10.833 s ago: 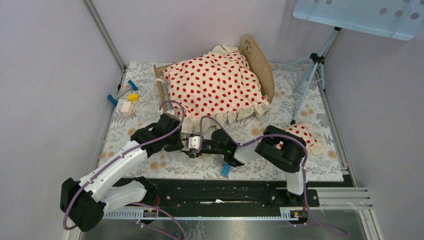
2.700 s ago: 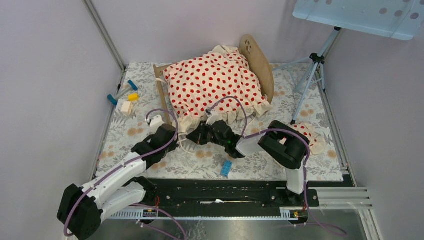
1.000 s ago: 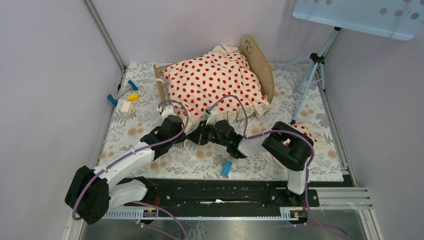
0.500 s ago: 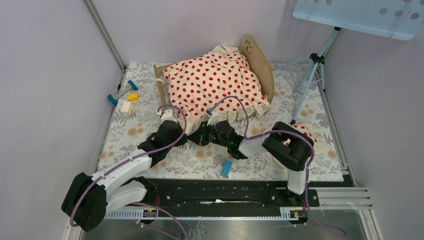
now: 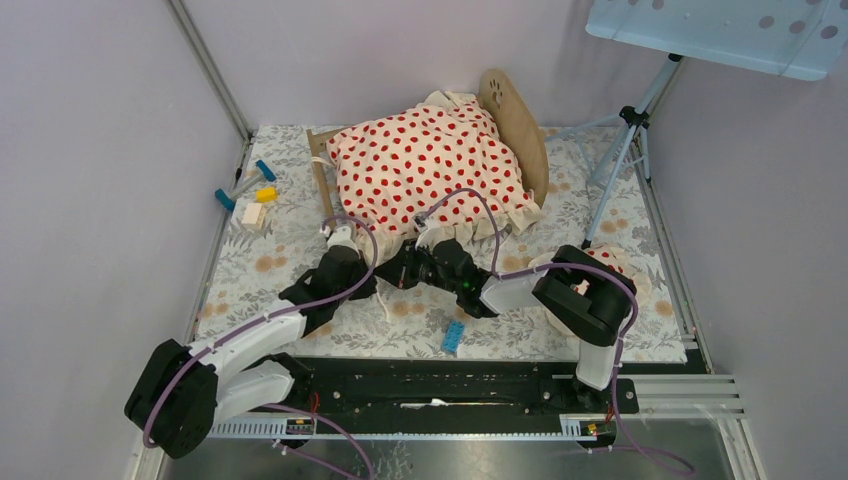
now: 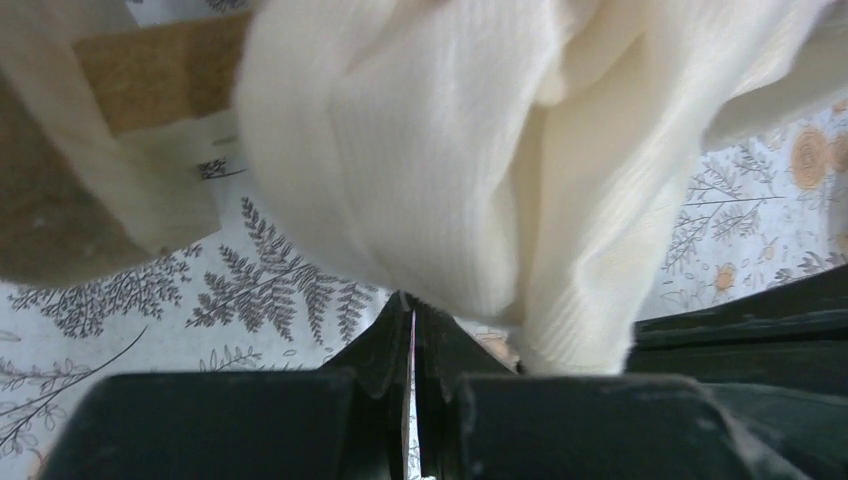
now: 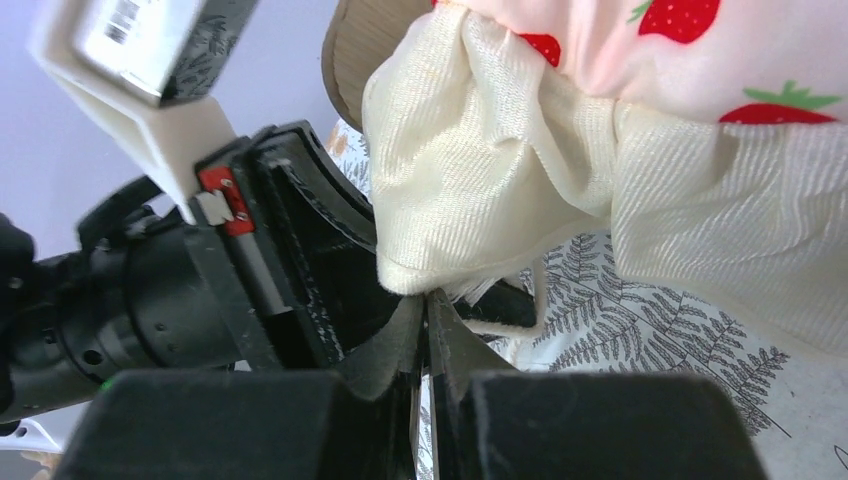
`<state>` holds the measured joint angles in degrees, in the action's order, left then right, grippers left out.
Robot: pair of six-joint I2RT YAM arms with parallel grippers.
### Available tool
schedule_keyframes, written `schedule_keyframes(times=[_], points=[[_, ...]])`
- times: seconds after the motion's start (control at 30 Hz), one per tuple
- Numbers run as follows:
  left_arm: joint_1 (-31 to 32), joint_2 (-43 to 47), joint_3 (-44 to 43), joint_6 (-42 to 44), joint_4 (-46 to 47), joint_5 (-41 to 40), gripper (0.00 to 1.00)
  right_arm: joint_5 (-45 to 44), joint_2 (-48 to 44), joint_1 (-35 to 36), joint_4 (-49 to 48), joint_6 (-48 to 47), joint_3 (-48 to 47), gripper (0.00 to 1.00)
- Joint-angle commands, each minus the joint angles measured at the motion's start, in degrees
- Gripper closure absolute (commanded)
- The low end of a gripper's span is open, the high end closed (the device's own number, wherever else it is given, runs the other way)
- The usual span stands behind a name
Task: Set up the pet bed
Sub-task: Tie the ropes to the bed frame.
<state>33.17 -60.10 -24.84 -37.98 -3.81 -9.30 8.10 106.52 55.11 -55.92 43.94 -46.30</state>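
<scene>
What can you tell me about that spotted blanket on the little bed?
The blanket is soft cream cloth printed with red strawberry-like spots and edged with a ribbed cream frill. It lies puffy and rumpled over the wooden bed, hiding all but the end pieces. At the near edge the right hand is closed on the frill, pinching it. The closed left hand touches the frill beside it.

Barcode sticker (image 7: 122, 24) on white block (image 7: 150, 118); print illegible
</scene>
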Motion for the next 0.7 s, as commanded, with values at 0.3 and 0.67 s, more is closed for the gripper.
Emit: schedule_keyframes(times=[0.3, 0.67], points=[[0.0, 7.2, 1.4, -2.6, -9.5, -6.7, 1.0, -1.7, -2.1, 0.3, -1.2, -1.0, 0.2, 0.92], [0.1, 5.7, -0.7, 0.1, -11.6, -4.9, 1.0, -0.7, -1.5, 0.3, -1.6, -1.0, -0.2, 0.92]])
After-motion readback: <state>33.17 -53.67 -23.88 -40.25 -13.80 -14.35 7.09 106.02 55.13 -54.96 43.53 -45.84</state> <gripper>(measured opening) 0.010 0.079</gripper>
